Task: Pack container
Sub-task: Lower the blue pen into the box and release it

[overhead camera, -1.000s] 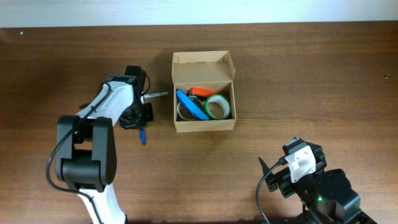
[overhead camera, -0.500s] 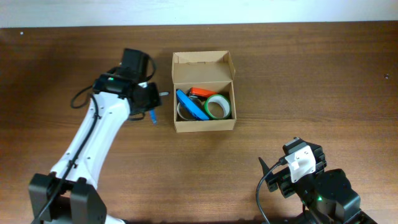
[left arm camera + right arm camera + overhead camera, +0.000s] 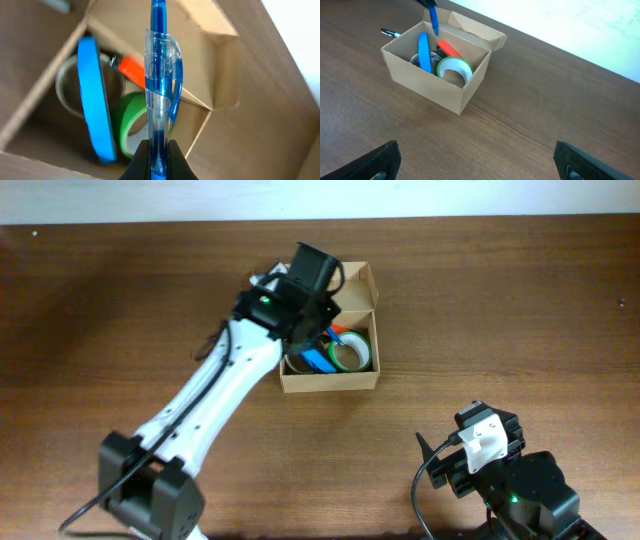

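Note:
The tan cardboard container (image 3: 330,379) stands open at mid-table, lid flap (image 3: 355,285) up at the back. It holds a blue tape roll (image 3: 95,100), a green tape roll (image 3: 352,352), a clear roll (image 3: 70,90) and an orange item (image 3: 132,67). My left gripper (image 3: 159,150) is shut on a blue clear-barrelled pen (image 3: 160,75) and holds it above the container's back part (image 3: 300,290). The pen also shows in the right wrist view (image 3: 433,17). My right gripper (image 3: 477,160) is open and empty near the front right, over bare wood.
A dark thin pen or marker (image 3: 390,33) lies on the table just left of the container. The wooden table's (image 3: 500,300) far edge meets a white surface (image 3: 600,30) behind the container.
My left arm has swung right from the table left of the container, carrying the blue pen until it hangs over the open box. The right arm has not moved.

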`<state>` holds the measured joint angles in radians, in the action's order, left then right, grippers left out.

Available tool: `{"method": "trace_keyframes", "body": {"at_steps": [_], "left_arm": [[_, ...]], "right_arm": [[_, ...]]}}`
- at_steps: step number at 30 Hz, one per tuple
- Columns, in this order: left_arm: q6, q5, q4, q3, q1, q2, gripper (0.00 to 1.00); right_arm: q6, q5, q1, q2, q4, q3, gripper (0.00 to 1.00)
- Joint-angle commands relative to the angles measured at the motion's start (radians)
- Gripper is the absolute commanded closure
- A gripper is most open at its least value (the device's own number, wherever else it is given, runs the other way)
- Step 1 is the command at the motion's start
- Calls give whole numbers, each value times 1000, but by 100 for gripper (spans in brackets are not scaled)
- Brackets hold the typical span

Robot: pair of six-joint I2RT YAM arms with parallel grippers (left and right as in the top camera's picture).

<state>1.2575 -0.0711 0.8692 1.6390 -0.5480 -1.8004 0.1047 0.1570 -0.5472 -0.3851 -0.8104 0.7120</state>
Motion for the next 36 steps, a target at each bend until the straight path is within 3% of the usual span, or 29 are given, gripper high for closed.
{"method": "trace_keyframes", "body": {"at_steps": [1,9,16,36], "left_arm": [[299,-31,2,21,-27,-56,95],[519,-31,10,21,-74,-98,95],[733,-6,148,21,-87,-98,95],[732,-2,169,18,-83,-177,95]], "right_arm": [[-9,5,5,8,3,-6,1],[-9,5,5,8,3,-6,1],[-9,5,5,8,3,-6,1],[-9,5,5,8,3,-6,1]]}}
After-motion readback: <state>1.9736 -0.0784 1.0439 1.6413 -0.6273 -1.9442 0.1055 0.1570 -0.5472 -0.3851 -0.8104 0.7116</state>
